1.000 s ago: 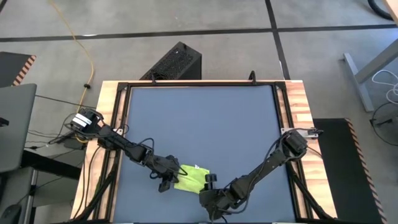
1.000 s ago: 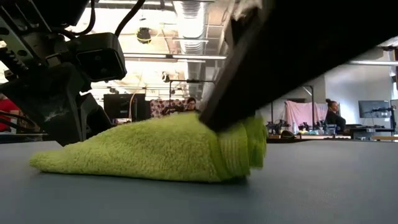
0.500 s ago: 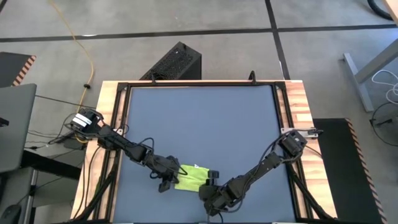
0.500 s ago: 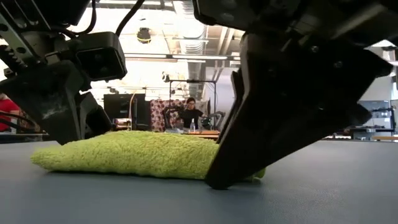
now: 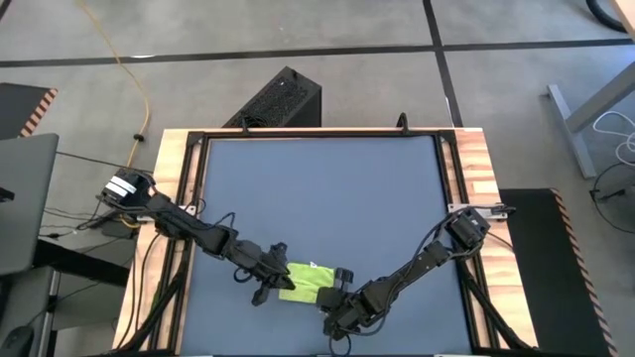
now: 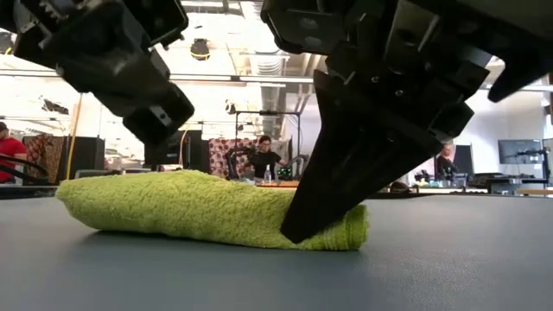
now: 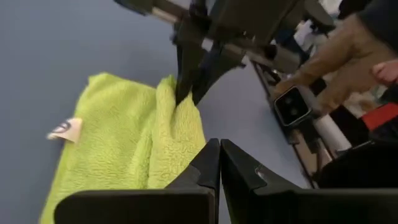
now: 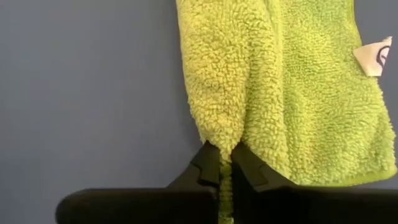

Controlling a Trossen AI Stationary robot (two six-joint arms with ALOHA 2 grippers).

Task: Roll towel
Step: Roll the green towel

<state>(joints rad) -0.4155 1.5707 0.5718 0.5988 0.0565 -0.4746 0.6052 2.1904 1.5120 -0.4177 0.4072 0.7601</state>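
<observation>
A: What moved since a moment ago?

B: The right claw was wide before. Now it has snapped tight on the end of the towel. The left claw has lifted up off the cloth too. Before, it sat down low at the towel's other end.

A: Where is the towel now?

B: It lies on the dark blue mat on the counter, near the front edge, between the two claws. From the low view the towel looks like a long soft log, lying flat. It is lime green and fluffy.

A: How does the right claw hold it?

B: In the right wrist view a fold of the towel is pinched between the two dark fingers. In the low view the right claw comes down at a slant onto the towel's end.

A: And the left claw?

B: The left claw is shut with nothing in it. Its tips touch each other. It hangs just above the towel. In the low view the left claw is in the air above the cloth.

A: Anything else on the towel?

B: A little white tag sticks out from one edge.

A: What is behind the counter?

B: A person is far back in the room.
</observation>
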